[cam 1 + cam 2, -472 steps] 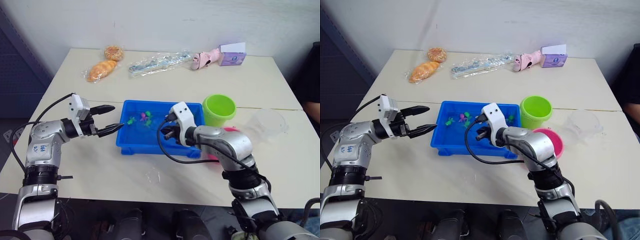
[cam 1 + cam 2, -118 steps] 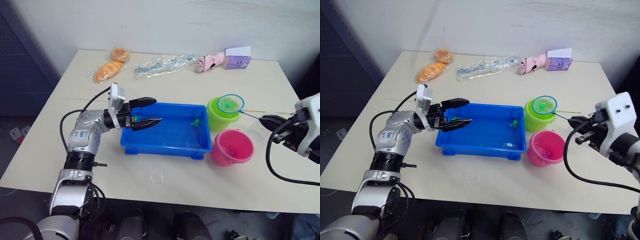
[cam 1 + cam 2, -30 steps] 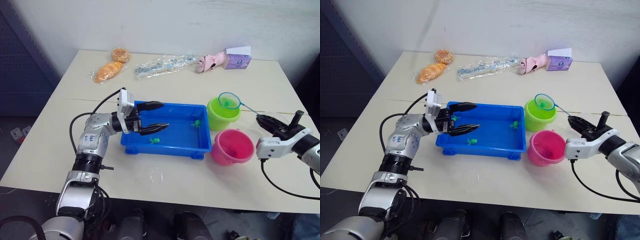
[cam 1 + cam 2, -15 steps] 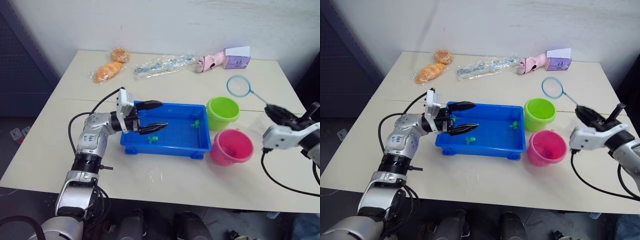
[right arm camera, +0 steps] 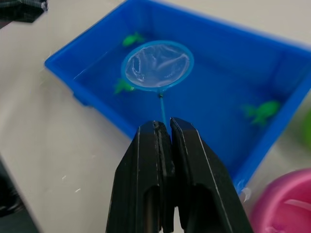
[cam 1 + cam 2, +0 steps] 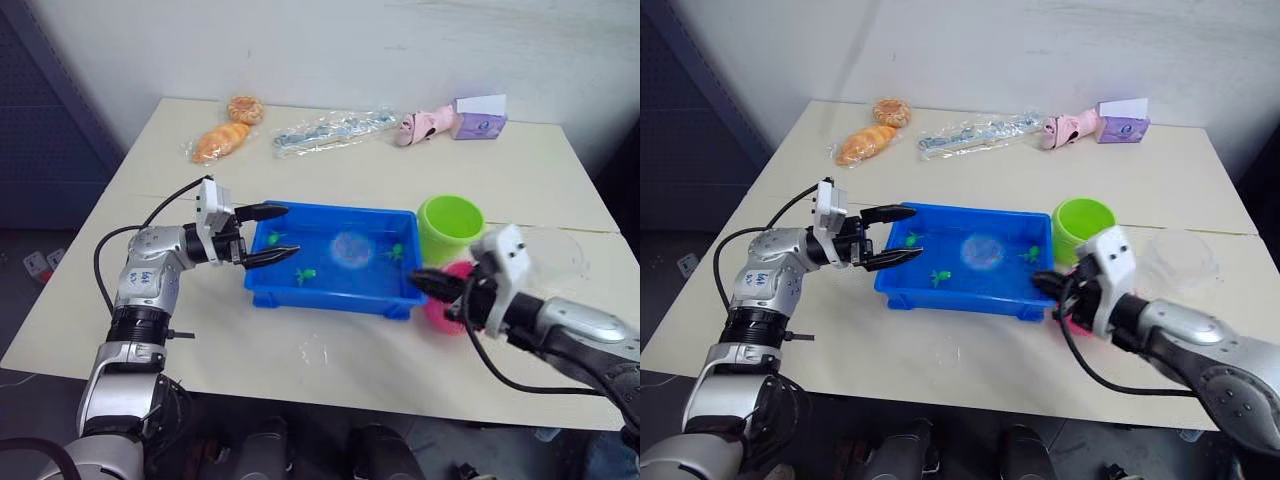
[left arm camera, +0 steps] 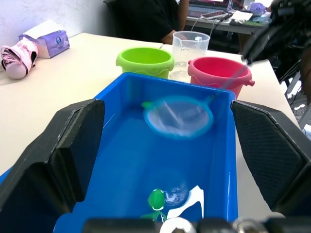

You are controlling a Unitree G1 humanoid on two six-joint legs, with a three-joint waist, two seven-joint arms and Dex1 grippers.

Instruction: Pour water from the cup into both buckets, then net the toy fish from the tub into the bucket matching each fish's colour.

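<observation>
The blue tub [image 6: 330,300] sits mid-table with three green toy fish in its water [image 6: 305,272] [image 6: 271,240] [image 6: 395,252]. The net [image 6: 350,247] has its light-blue hoop low over the tub's middle, and I cannot tell whether it touches the water. My right gripper [image 6: 418,283] is shut on the net's thin handle at the tub's right front corner. At the tub's left end my left gripper [image 6: 288,233] is open, fingers reaching over the rim. The green bucket [image 6: 450,222] stands right of the tub. The pink bucket [image 7: 221,73] is mostly hidden behind my right gripper. The clear cup [image 6: 555,255] is far right.
Along the table's far edge lie two bagged breads [image 6: 222,140], a long plastic bag [image 6: 330,128], a pink toy [image 6: 425,125] and a purple box [image 6: 480,115]. A person [image 7: 150,19] sits beyond the table in the left wrist view.
My right gripper rose and swung the net from above and behind the green bucket to the tub's middle. My left gripper drew back a little toward the tub's left end.
</observation>
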